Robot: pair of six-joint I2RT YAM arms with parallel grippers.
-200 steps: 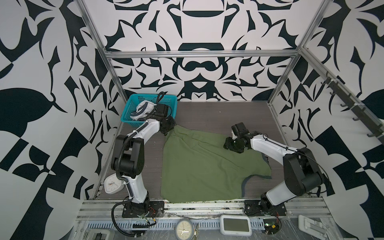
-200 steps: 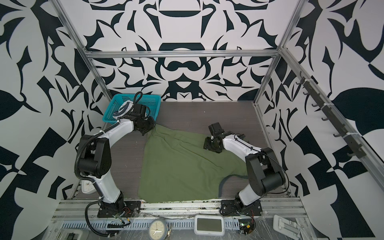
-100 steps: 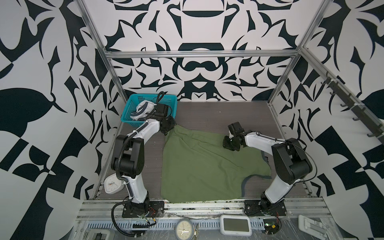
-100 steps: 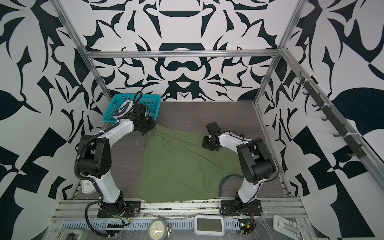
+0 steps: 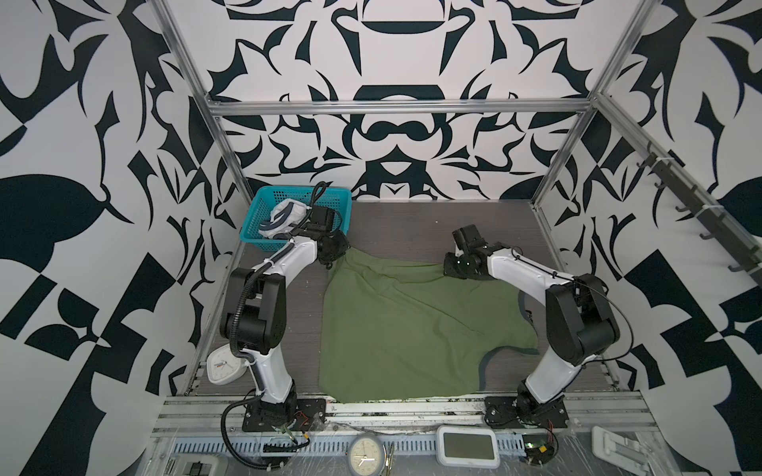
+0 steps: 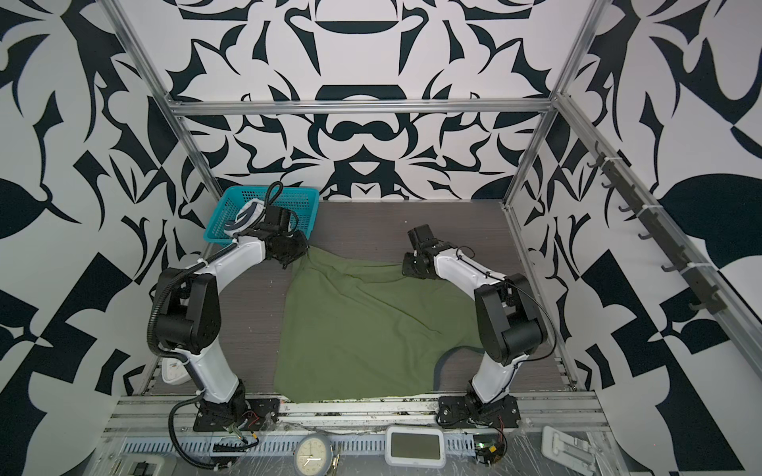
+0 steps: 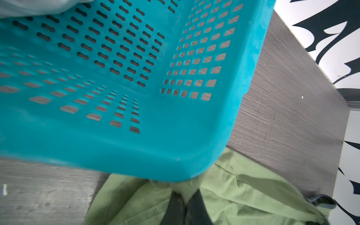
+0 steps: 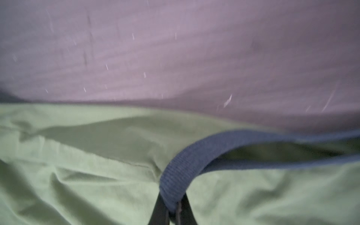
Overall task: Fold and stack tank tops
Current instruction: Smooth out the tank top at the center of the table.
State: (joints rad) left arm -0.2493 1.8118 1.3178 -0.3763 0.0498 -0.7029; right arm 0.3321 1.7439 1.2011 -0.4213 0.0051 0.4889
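Where the table (image 5: 404,224) lay uncovered toward its far edge, grey wood grain showed; the rest was taken up as listed.

Item one: olive green tank top (image 5: 412,329). It was spread mostly flat over the middle of the table in both top views. Its near edge reached the front rail, and long shallow creases fanned from its far left corner. Grey-blue trim (image 5: 501,350) curved along the near right side.

Item two: white tank top (image 5: 284,214). It sat bunched inside the teal basket (image 5: 255,218), which stood at the table's far left corner.

Left gripper (image 5: 336,259) — posted at the green garment's far left corner, just beside the basket's near corner. In the left wrist view its fingers (image 7: 176,204) stood together with a pinch of green cloth between them.

Right gripper (image 5: 452,270) — posted at the far right corner of the same garment. In the right wrist view its fingers (image 8: 158,211) were clamped on a loop of the ribbed trim, which arched up from the jaws over the green cloth. That view was blurred, so finer detail could not be told.
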